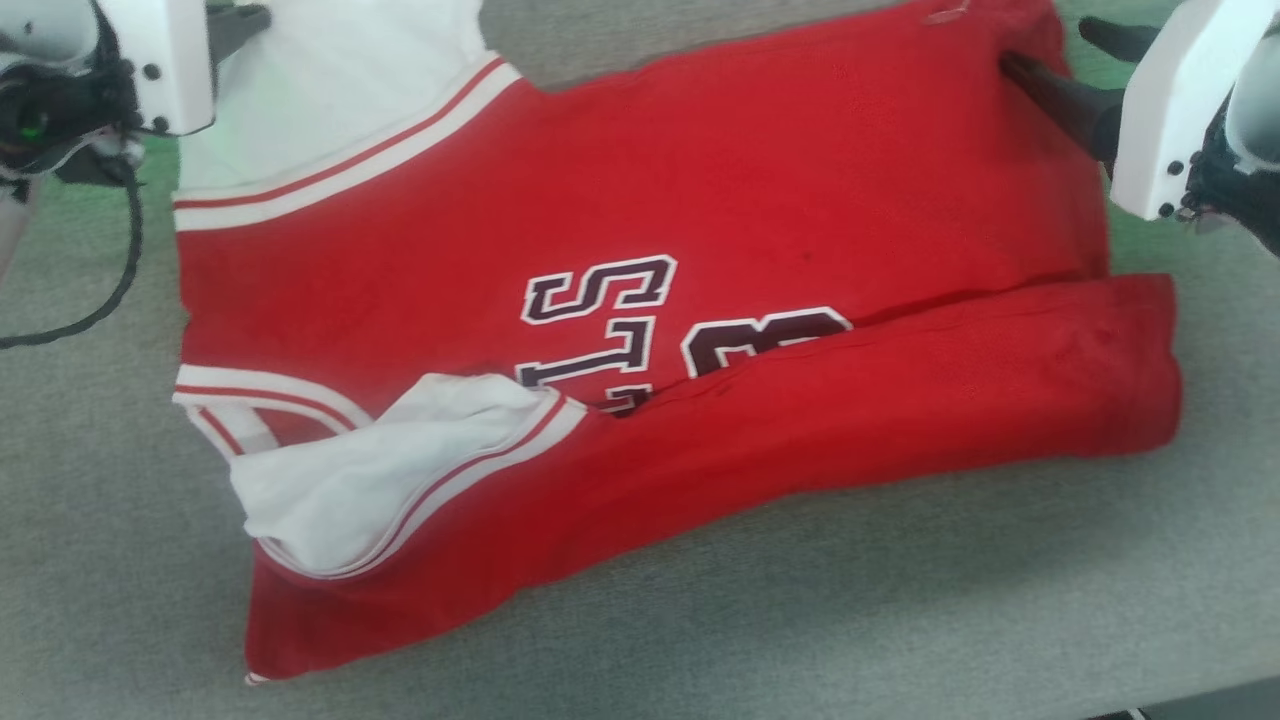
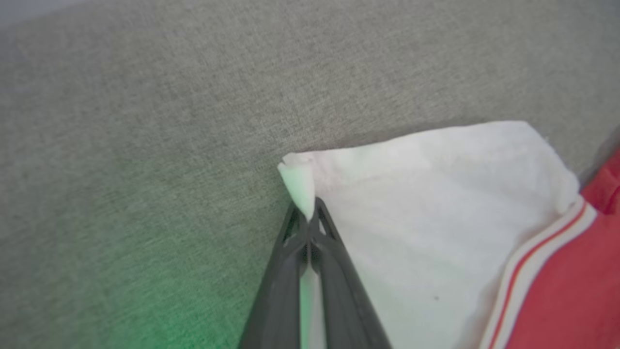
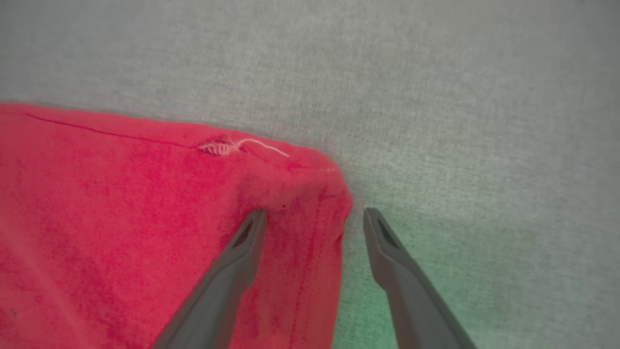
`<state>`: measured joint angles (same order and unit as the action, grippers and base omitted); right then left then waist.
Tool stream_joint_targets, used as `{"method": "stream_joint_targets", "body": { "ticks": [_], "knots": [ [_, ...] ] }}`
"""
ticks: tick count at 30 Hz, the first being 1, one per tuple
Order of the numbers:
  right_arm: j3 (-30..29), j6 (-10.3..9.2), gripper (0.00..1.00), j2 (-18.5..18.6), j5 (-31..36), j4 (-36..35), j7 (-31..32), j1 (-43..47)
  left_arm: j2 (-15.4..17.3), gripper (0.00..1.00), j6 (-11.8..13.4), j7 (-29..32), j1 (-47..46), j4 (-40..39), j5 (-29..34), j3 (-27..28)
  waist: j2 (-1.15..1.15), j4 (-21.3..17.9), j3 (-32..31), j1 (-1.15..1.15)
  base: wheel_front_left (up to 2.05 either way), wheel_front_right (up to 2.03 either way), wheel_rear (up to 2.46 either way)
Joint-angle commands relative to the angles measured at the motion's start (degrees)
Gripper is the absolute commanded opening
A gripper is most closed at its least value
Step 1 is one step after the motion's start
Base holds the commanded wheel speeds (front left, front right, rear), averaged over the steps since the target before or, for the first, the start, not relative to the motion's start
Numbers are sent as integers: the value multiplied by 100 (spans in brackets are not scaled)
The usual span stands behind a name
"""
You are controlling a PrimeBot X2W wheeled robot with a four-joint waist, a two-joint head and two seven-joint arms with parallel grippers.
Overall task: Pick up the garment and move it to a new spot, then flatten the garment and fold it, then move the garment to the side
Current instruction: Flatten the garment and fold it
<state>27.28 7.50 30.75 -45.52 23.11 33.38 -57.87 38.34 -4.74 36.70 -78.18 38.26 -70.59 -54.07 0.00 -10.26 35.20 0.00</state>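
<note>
One garment [image 1: 700, 250], bright red soft knit, spread flat on grey woven table [image 1: 900, 620]; near edge folded up over dark, white-edged letters [image 1: 600, 290]. White sleeves [image 1: 330, 490] with red-and-white stripe trim at one end, one crumpled across the front. Loose white thread [image 3: 242, 144] at a red corner. On left gripper [image 2: 308, 219], dark fingers pressed together, pinching a white sleeve corner; on right gripper [image 3: 315, 215], fingers spread, straddling the red corner hem, one on cloth, one over bare table.
</note>
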Motion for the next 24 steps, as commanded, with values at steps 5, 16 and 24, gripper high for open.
{"method": "stream_joint_targets", "body": {
  "ticks": [5, 16, 24],
  "knots": [
    [354, -3, 100, 132, -181, 368, 517, -337, -273, 0, -153, 10, 181, 94, 53, -232, 0, 228, 122, 0, 0, 0, 0],
    [748, -3, 0, 361, -527, 660, 298, -425, -653, 0, -282, -698, 281, 218, -10, -238, 0, 468, -281, 0, 0, 0, 0],
    [900, -3, 0, 835, -959, 395, 229, -72, -515, 0, -276, -1279, 737, -700, -645, -155, 0, 742, -1149, 0, 0, 0, 0]
  ]
}}
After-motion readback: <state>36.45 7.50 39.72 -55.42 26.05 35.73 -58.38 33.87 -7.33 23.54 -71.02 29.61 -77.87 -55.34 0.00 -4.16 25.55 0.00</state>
